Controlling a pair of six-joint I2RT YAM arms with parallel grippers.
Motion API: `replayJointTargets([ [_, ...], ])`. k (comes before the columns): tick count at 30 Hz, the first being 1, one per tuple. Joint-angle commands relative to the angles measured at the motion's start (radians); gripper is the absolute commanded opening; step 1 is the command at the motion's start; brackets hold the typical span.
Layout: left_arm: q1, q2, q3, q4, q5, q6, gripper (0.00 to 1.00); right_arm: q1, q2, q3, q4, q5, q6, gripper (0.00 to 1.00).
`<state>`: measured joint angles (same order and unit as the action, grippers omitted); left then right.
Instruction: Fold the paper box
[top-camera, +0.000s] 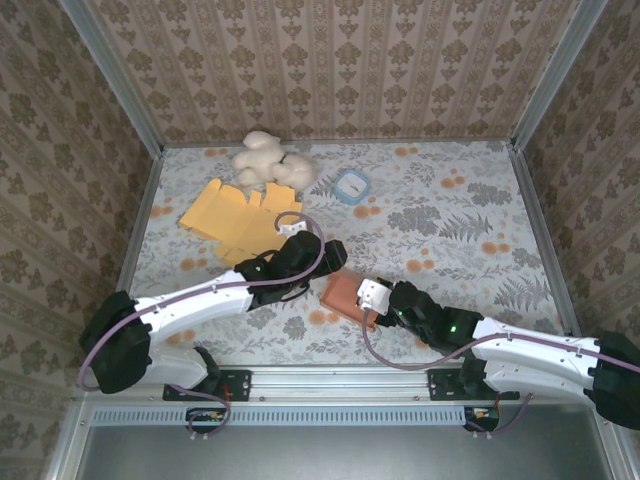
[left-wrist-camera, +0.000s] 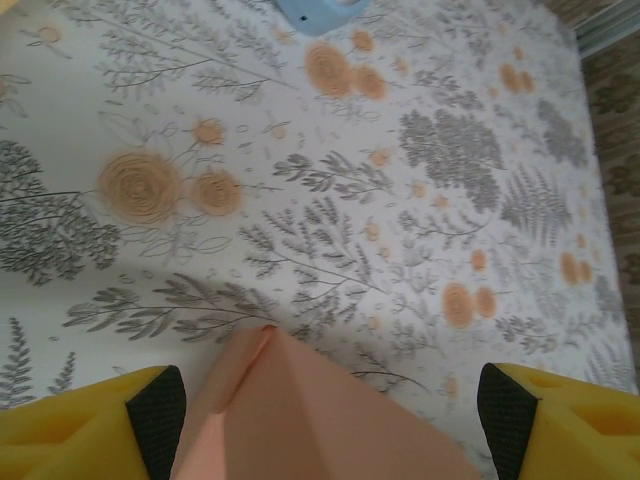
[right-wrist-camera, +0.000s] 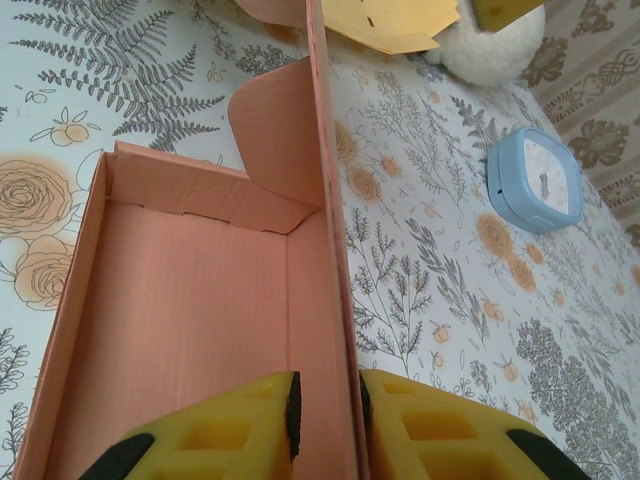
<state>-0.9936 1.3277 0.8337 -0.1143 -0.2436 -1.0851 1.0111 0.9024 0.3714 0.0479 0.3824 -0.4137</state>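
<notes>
Spreading over most of the top view, the flower-printed table (top-camera: 470, 250) holds the pink paper box (top-camera: 343, 293) just below centre, between both arms. At upper left lies a flat yellow cardboard sheet (top-camera: 235, 215), a white plush toy (top-camera: 268, 160) above it, and a small blue container (top-camera: 352, 186) to their right. The right gripper (right-wrist-camera: 326, 415) pinches the box's upright side wall tight; the left gripper (left-wrist-camera: 330, 415) stands wide, a box corner between its pads.

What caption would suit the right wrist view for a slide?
Right tool pinching a side wall of the pink paper box, a small blue case beyond it on the floral table.
</notes>
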Motion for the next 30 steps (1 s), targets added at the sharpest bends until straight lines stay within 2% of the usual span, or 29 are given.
replayJointTargets([
  [1,-0.010,0.009,0.001,-0.023,-0.037,-0.033,0.79,0.008,-0.011,-0.009,-0.030,0.012,0.001,0.24],
  [17,-0.044,0.096,-0.031,0.114,0.071,-0.141,0.76,0.012,0.017,0.000,-0.038,0.019,0.003,0.24],
  [25,-0.075,0.126,-0.041,0.181,0.113,-0.175,0.72,0.017,0.026,0.003,-0.042,0.023,0.005,0.24],
  [30,-0.101,0.131,-0.063,0.189,0.091,-0.167,0.66,0.027,0.034,0.012,-0.060,0.030,0.014,0.25],
])
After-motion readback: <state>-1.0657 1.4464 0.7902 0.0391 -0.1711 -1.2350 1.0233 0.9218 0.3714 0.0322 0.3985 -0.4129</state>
